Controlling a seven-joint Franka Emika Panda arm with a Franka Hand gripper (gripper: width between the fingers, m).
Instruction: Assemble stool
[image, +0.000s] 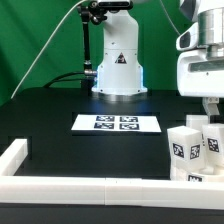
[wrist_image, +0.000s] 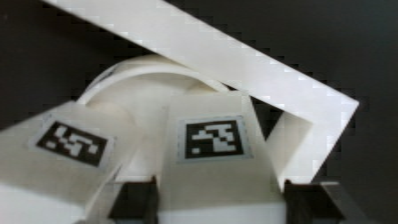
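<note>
A green backdrop hung behind a black desk (image: 50, 115), and the white base of the Panda arm (image: 117, 65) stood at the far side of it. In front of that base lay the thin flat white marker board (image: 117, 123), printed with a grid of black-and-white square tags; no readable words or brand marks showed on it, only the coded patterns. A long white border rail (image: 60, 186) ran along the near edge of the desk and turned up the exterior view's left side.

Toward the exterior view's right of the marker board, close against the border rail, stood the stool parts: short chunky white plastic legs (image: 184, 148) clustered upright, each carrying a small black-and-white square tag on its face. The white gripper (image: 212, 108) hung directly above this cluster, its body cut off by the frame edge.

In the wrist view, two of the white legs (wrist_image: 222, 150) filled the frame side by side, each tag sharp enough to show its pattern but bearing no letters. Behind them curved the rim of the thick round white disc seat (wrist_image: 151, 75), with the corner of the border rail (wrist_image: 249, 60) beyond it. The dark fingertips (wrist_image: 139, 203) flanked the nearer leg, which sat between the jaws; the jaws pressed on it.
</note>
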